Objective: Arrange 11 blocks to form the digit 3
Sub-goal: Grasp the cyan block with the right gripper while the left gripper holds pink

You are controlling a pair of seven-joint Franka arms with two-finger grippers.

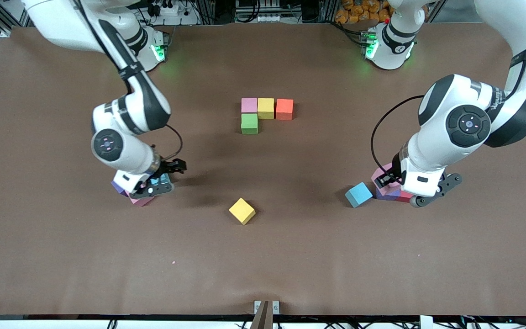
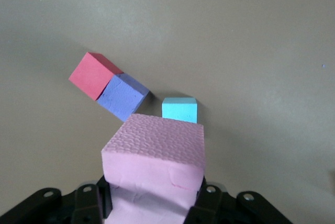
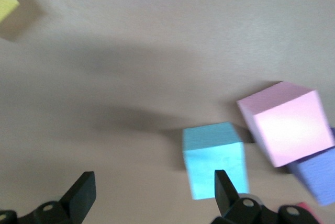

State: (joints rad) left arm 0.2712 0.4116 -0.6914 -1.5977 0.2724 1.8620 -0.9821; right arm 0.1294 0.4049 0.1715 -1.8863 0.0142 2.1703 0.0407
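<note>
Nearest your front camera, you have the loose yellow block (image 1: 242,211) lying alone, turned corner-on. Toward the left arm's end of the table from it and a little farther from the camera, the blue block (image 1: 359,194) sits just beside a purple block (image 1: 387,194) and a red block (image 1: 404,197), those two touching. The left gripper (image 2: 152,208) hangs over that pair with its fingers clamped on the held pink block (image 2: 154,156), whose matte, pebbled top shows in the left wrist view. Toward the right arm's end from the loose yellow block, the right gripper (image 3: 153,190) hovers low with its fingers spread wide and nothing between them. It is over a second cluster: the second blue block (image 3: 213,158) lies close by one finger, with the second pink block (image 3: 285,122) beside it and tilted against the second purple block (image 3: 314,174). Farthest from the camera, straight up the table from the loose yellow block, your digit 3 (image 1: 263,112) is only begun. A pink cube (image 1: 249,105), a yellow cube (image 1: 265,108) and an orange cube (image 1: 284,108) stand side by side in a row. A green cube (image 1: 249,123) touches the pink cube on its nearer side.
</note>
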